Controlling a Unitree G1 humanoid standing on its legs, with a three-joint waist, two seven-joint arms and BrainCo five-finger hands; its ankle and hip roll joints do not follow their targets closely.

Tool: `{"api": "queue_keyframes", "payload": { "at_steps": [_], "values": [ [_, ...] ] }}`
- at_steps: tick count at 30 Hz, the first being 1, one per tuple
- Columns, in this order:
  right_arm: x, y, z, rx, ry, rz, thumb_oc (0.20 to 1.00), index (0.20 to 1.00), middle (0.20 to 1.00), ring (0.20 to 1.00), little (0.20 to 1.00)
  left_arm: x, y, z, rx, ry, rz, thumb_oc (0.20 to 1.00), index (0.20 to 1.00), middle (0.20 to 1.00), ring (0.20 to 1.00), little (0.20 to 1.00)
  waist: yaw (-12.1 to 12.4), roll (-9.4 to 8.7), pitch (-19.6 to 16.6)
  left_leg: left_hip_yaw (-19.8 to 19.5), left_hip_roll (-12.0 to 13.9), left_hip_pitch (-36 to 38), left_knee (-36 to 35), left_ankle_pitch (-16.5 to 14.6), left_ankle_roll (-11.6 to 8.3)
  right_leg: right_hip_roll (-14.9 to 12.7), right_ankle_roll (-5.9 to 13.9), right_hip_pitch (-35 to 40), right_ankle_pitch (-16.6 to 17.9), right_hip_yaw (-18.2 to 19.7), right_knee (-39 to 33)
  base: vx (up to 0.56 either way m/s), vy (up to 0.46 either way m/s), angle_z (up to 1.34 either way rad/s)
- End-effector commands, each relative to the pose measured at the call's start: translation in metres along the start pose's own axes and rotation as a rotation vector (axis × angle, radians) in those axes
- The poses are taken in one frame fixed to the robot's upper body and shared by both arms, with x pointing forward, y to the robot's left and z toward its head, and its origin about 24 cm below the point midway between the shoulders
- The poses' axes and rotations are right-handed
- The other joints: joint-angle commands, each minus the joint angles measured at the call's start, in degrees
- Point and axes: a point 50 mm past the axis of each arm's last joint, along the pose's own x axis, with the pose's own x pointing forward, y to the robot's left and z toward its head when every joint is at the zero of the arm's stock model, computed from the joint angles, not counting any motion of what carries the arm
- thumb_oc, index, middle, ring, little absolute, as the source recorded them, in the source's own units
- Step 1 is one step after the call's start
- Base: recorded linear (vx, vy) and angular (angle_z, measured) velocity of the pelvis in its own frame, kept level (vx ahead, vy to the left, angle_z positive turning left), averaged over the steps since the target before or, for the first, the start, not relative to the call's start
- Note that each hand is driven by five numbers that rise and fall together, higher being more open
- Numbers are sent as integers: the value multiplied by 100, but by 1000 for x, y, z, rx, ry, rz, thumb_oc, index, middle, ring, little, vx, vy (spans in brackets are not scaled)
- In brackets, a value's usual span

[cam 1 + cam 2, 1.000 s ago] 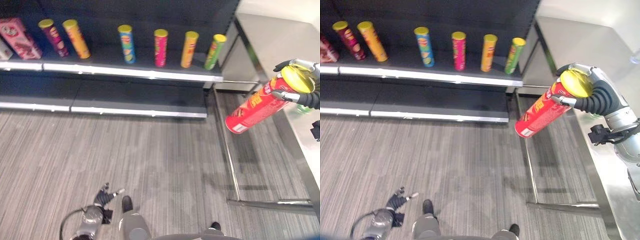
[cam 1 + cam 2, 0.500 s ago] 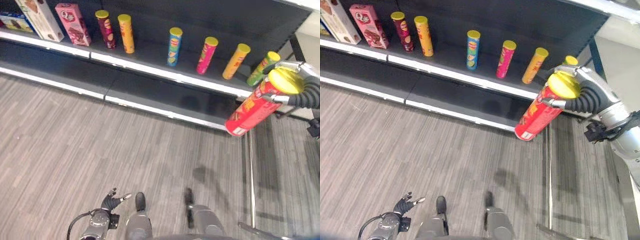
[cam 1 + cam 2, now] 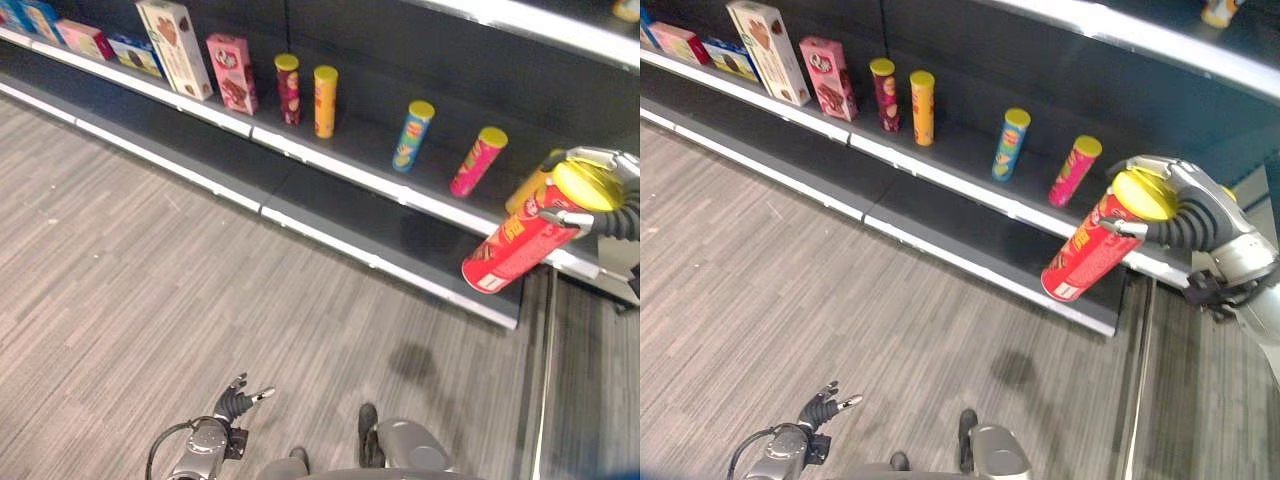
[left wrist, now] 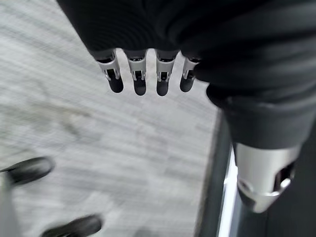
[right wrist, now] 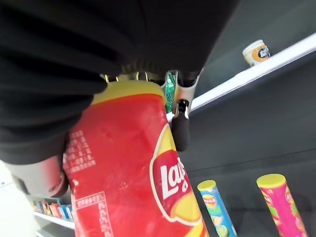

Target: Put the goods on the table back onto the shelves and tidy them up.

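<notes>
Since the earlier frames the whole view has swung toward the shelving; that is camera motion, not goods moving, and the bench has dropped out of the frame.

Left to right. Left hand (image 3: 236, 400) hangs low at about 7 o'clock above the grey wood-grain floor (image 3: 150, 260), fingers straight and relaxed, holding nothing; idle.

Long dark metal shelf with a silver front edge (image 3: 330, 165) runs from 10 o'clock to 3 o'clock. On it, in order: tall white cardboard box (image 3: 174, 47), pink cardboard box (image 3: 232, 73), maroon crisp tube with yellow lid (image 3: 288, 88), orange crisp tube (image 3: 325, 100), blue crisp tube (image 3: 411, 135), magenta crisp tube (image 3: 477, 160). All tubes stand upright, unevenly spaced, labels outward.

Right hand (image 3: 1185, 205) at 3 o'clock is clenched round the lid end of the red cylindrical crisp tube with yellow lid (image 3: 515, 245). Tube is about upright, base pointing down toward the shelf front, clear of the shelf and not touching anything.

Judgement: gripping near the lid leaves the base free to be set down first. Carry stage; placement not yet done. Tube already about matches the upright row.
</notes>
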Motion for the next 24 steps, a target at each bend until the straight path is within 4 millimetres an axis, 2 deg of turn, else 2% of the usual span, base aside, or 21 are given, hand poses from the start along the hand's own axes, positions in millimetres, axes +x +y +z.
{"api": "queue_keyframes", "payload": {
  "at_steps": [1, 3, 4, 5, 6, 7, 8, 9, 10, 12, 13, 14, 16, 17, 18, 19, 20, 21, 22, 24],
  "values": [
    [2, -18, 7, -6, -35, -108, 200, 200, 200, 200, 200, 5, -3, 17, -10, -66, 7, 1000, 1000, 1000, 1000, 1000, 139, -25, -59, 536, 96, -154, 1877, 1423, -334, 350, 434, 192, 106, -77, -636, 376, 19, -24],
    [3, -16, 6, -8, -27, -87, 200, 200, 200, 200, 200, 5, -2, 22, -44, -88, 14, 1000, 1000, 1000, 1000, 1000, 241, -139, 7, 874, 561, -514, 1761, 1164, -62, 199, 480, 431, 0, -6, -764, 347, 104, -26],
    [5, -15, 6, -4, -31, -88, 200, 200, 200, 200, 200, 5, 0, 23, -53, -91, 19, 1000, 1000, 1000, 1000, 1000, 320, -129, 50, 978, 833, -543, 1457, 846, 61, 163, 555, 554, -75, 61, -819, 217, 135, -35],
    [5, -15, 6, -4, -32, -89, 200, 200, 200, 200, 200, 5, 0, 23, -53, -91, 19, 1000, 1000, 1000, 1000, 1000, 330, -145, 49, 1000, 817, -532, 1429, 868, 69, 149, 557, 548, -61, 77, -827, 212, 204, -33],
    [7, -16, 7, 0, -43, -91, 200, 200, 200, 200, 200, 5, 1, 23, -53, -95, 25, 1000, 1000, 1000, 1000, 1000, 392, -174, 71, 1032, 1022, -656, 992, 742, 94, 33, 640, 603, -83, 116, -859, 202, 256, -56],
    [10, -16, 7, 0, -51, -96, 200, 200, 200, 200, 200, 5, 2, 21, -46, -90, 29, 1000, 1000, 1000, 1000, 1000, 452, -175, 59, 1041, 1285, -805, 262, 803, 54, -94, 731, 669, -152, 146, -894, 465, 562, -68],
    [12, -19, 7, -2, -56, -111, 200, 200, 200, 200, 200, 5, 5, 23, -26, -99, 27, 1000, 1000, 1000, 1000, 1000, 553, -50, -24, 889, 1696, -1116, -909, 1410, -213, -182, 874, 860, -283, 206, -1004, 525, 620, -66],
    [14, -19, 8, -3, -64, -116, 200, 200, 200, 200, 200, 5, 5, 23, -17, -99, 29, 1000, 1000, 1000, 1000, 1000, 600, -25, -82, 774, 1856, -1181, -1474, 1702, -376, -278, 958, 1006, -346, 281, -1071, 568, 669, -43],
    [15, -17, 7, -7, -64, -116, 200, 200, 200, 200, 200, 5, 7, 22, -14, -96, 38, 1000, 1000, 1000, 1000, 1000, 626, -24, -130, 640, 1991, -1248, -1874, 1863, -493, -427, 1070, 1118, -403, 341, -1097, 412, 535, -24],
    [18, -14, 8, -20, -72, -116, 200, 200, 200, 200, 200, 5, 9, 23, -2, -102, 61, 1000, 1000, 1000, 1000, 1000, 622, 4, -206, 452, 2070, -1355, -2148, 2086, -493, -781, 1264, 1216, -449, 430, -1106, 348, 625, -64],
    [22, -9, 13, -6, -100, -102, 200, 200, 200, 200, 200, 4, 10, 23, -6, -104, 61, 1000, 1000, 1000, 1000, 1000, 598, 86, -255, 497, 2092, -1232, -2086, 2151, -493, -903, 1264, 1239, -423, 552, -1089, 292, 748, -112],
    [25, -5, 14, -8, -110, -84, 200, 200, 200, 200, 200, 4, 11, 25, -3, -119, 65, 1000, 1000, 1000, 1000, 1000, 614, 156, -259, 627, 2151, -1271, -1682, 1959, -493, -1135, 1264, 1246, -339, 581, -1172, 219, 643, -121],
    [28, 4, 12, 6, -98, -84, 200, 200, 200, 200, 200, 4, 12, 26, -7, -116, 74, 1000, 1000, 1000, 1000, 1000, 614, 270, -264, 828, 2122, -1175, -1431, 1857, -493, -1438, 1264, 1086, 50, 570, -1186, 124, 495, -115],
    [28, 4, 12, 6, -99, -84, 200, 200, 200, 200, 200, 4, 13, 26, -8, -116, 76, 1000, 1000, 1000, 1000, 1000, 627, 258, -255, 858, 2120, -1156, -1418, 1840, -493, -1449, 1264, 1092, 60, 594, -1202, 59, 523, -86],
    [29, 13, 8, 25, -71, -84, 200, 200, 200, 200, 200, 4, 20, 29, -1, -123, 94, 1000, 1000, 1000, 1000, 1000, 584, 313, -219, 1013, 2023, -983, -1396, 1612, -493, -1688, 1264, 755, 582, 703, -1140, 25, 314, -45],
    [29, 13, 8, 26, -72, -84, 200, 200, 200, 200, 200, 4, 21, 29, -2, -122, 96, 1000, 1000, 1000, 1000, 1000, 612, 296, -227, 1060, 2023, -963, -1402, 1605, -493, -1695, 1264, 722, 581, 749, -1129, 9, 575, -31],
    [31, 22, 8, 75, -73, -95, 200, 200, 200, 200, 200, 3, 29, 26, 4, -110, 115, 1000, 1000, 1000, 1000, 1000, 639, 250, -190, 1226, 1918, -865, -1394, 1451, -493, -1828, 1264, 415, 1163, 753, -1082, -11, 267, -27],
    [31, 22, 8, 76, -74, -95, 200, 200, 200, 200, 200, 2, 30, 26, 4, -110, 116, 1000, 1000, 1000, 1000, 1000, 647, 241, -204, 1242, 1918, -873, -1394, 1450, -493, -1829, 1264, 395, 1174, 768, -1089, -12, 462, -41],
    [35, 27, 10, 108, -85, -104, 200, 200, 200, 200, 200, 1, 41, 23, 17, -92, 143, 1000, 1000, 1000, 1000, 1000, 666, 163, -195, 1448, 1777, -786, -1443, 1371, -393, -1752, 1264, 250, 1422, 664, -1054, 20, 317, -49],
    [38, 27, 12, 109, -98, -94, 200, 200, 200, 200, 200, 0, 46, 18, 19, -69, 151, 1000, 1000, 1000, 1000, 1000, 654, 69, -190, 1610, 1621, -660, -1556, 1304, -231, -1506, 1264, 201, 1251, 593, -1005, 30, 326, -59]
  ]
}}
